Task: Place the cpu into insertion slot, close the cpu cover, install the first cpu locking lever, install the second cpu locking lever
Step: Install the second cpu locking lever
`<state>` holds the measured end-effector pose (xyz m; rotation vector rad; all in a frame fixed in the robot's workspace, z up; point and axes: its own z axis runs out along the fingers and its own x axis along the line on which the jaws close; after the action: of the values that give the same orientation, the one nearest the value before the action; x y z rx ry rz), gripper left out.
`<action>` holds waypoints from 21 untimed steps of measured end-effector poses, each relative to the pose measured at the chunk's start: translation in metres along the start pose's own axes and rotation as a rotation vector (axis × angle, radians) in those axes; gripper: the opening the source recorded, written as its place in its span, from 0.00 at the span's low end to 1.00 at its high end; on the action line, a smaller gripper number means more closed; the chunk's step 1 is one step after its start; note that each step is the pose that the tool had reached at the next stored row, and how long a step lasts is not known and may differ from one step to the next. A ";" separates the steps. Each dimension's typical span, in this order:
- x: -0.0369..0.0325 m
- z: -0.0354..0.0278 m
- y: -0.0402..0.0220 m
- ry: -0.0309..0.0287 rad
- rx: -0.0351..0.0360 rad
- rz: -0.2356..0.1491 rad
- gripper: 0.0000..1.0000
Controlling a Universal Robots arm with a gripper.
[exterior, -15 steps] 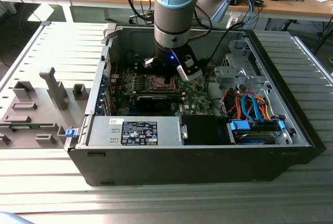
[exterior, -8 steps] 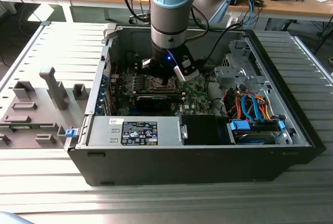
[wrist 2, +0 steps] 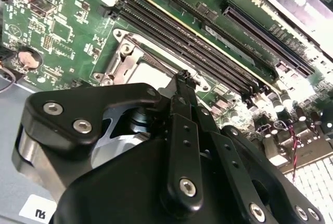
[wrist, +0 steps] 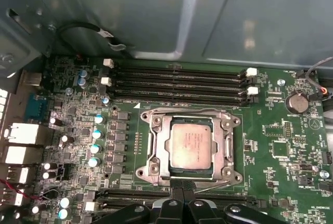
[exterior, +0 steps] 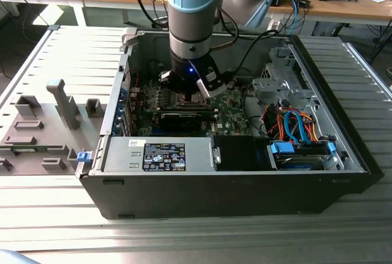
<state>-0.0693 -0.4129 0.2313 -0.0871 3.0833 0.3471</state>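
Note:
The cpu (wrist: 190, 146), a dull silver square, lies in the insertion slot (wrist: 152, 171) on the green board. The cpu cover (wrist: 161, 148), a silvery frame, lies flat around it with the chip showing through its window. My gripper (wrist: 182, 185) is shut, its narrow black fingertips together at the socket's edge, beside a thin wire lever (wrist: 216, 186). In the second wrist view the gripper (wrist 2: 183, 76) points its closed tips at the cover (wrist 2: 125, 63). In the exterior view the gripper (exterior: 188, 92) hangs straight down over the socket inside the open computer case (exterior: 233, 196).
Long black memory slots (wrist: 177, 81) run along both sides of the socket. A black expansion card (exterior: 187, 119) lies close beside it. A power supply (exterior: 162, 154) and a drive cage with cables (exterior: 294, 129) crowd the case. Grey fixtures (exterior: 61, 101) stand at the exterior view's left.

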 end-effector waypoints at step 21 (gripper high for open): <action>0.0051 0.0234 -0.0051 0.0000 0.0001 0.000 0.11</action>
<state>-0.0733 -0.4129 0.2071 -0.0869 3.0833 0.3469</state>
